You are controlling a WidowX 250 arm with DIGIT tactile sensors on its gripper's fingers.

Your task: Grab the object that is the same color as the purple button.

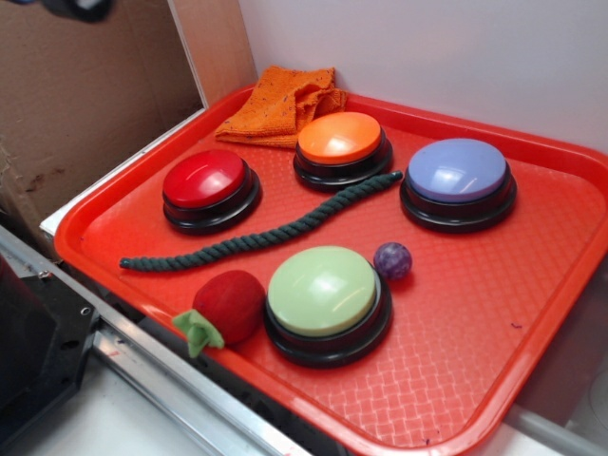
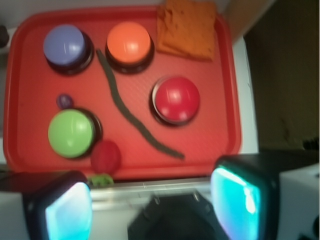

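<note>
The small mottled dark-purple ball (image 1: 392, 259) lies on the red tray (image 1: 494, 332), between the pale green button and the purple button (image 1: 457, 171), touching neither. In the wrist view the ball (image 2: 64, 101) lies just above the green button (image 2: 71, 133) and below the purple button (image 2: 63, 45). My gripper (image 2: 152, 207) is open and empty, high above the tray's near edge, over the metal rail; its two fingers frame the bottom of the wrist view. It is far from the ball. The gripper barely shows in the exterior view, as a dark blur at the top left.
On the tray are also an orange button (image 1: 341, 139), a red button (image 1: 205, 179), a dark green rope (image 1: 266, 233), a red plush strawberry (image 1: 228, 306) and an orange cloth (image 1: 283, 103). A cardboard panel (image 1: 85, 104) stands at the left. A metal rail (image 1: 171, 375) runs along the tray's near edge.
</note>
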